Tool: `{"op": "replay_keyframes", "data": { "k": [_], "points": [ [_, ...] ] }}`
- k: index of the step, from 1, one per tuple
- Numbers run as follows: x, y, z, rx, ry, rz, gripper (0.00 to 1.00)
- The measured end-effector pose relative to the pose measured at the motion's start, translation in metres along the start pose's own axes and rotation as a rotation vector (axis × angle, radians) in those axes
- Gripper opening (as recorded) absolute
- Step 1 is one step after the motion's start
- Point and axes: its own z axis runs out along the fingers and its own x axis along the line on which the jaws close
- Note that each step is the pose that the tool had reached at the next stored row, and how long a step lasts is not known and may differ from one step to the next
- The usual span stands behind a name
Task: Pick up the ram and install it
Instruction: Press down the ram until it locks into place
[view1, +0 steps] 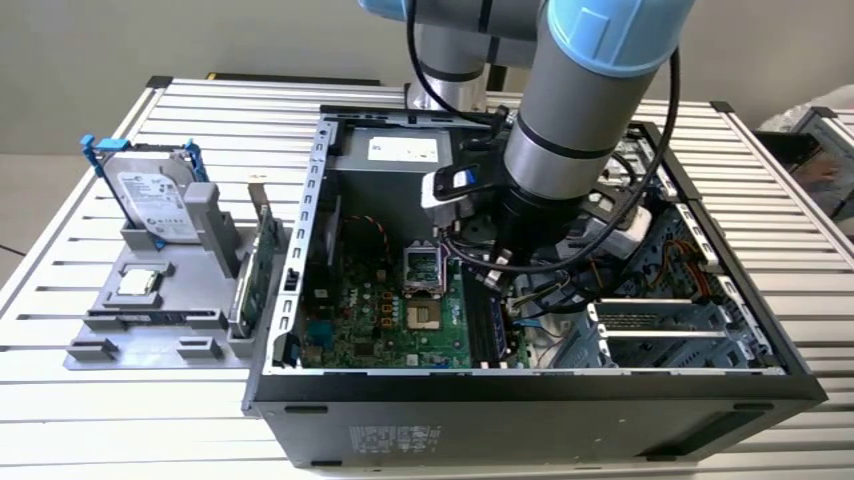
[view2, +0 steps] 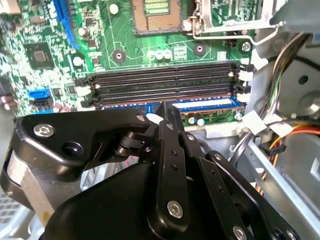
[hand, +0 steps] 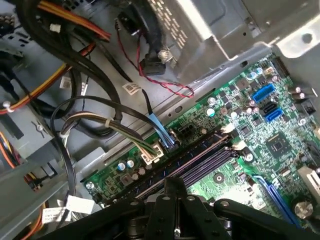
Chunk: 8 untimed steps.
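Colour marks out the ram (view2: 200, 105) in the second wrist view: a long, thin stick standing on edge, with a blue strip and a white label on the face that shows. It runs parallel to 3 empty black slots (view2: 165, 80) with white end latches. It sits in the row just beside them, on the side nearer the edge of the green motherboard (view2: 125, 45).

The gripper (view2: 162, 112) comes down on the middle of the stick, its black jaws pressed together on the top edge.

That same view takes in the processor socket (view2: 155, 12) beyond the slots. The first wrist view looks the other way along the board and shows bundled cables (hand: 100, 120) lying over the grey metal floor of the case.

The exterior view shows the arm (view1: 574, 120) reaching down into the open computer case (view1: 534, 390), which lies on a ribbed tabletop (view1: 80, 400). On a grey rack (view1: 147, 310) at the exterior view's left stand a hard drive (view1: 150, 200) in a blue frame and a green card (view1: 267, 250).
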Motion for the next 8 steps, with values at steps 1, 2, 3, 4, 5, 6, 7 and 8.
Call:
{"op": "replay_keyframes", "data": {
  "k": [1, 2, 3, 4, 5, 6, 7, 8],
  "points": [
    [0.0, 0.0, 0.0, -0.0003, -0.0005, -0.018, 0.0],
    [0.0, 0.0, 0.0, -0.0006, -0.001, -0.034, 0.0],
    [0.0001, -0.0001, 0.0, -0.0009, -0.0016, -0.051, 0.0],
    [0.0001, -0.0001, 0.0, -0.0012, -0.0022, -0.067, 0.0],
    [0.0001, 0.0, 0.0, -0.0015, -0.0027, -0.084, 0.0],
    [0.0001, -0.0001, 0.0001, -0.0018, -0.0033, -0.102, 0.0],
    [0.0001, -0.0001, 0.0001, -0.0021, -0.0039, -0.119, 0.0],
    [0.0001, -0.0001, 0.0001, -0.0025, -0.0044, -0.138, 0.0]
  ]
}}
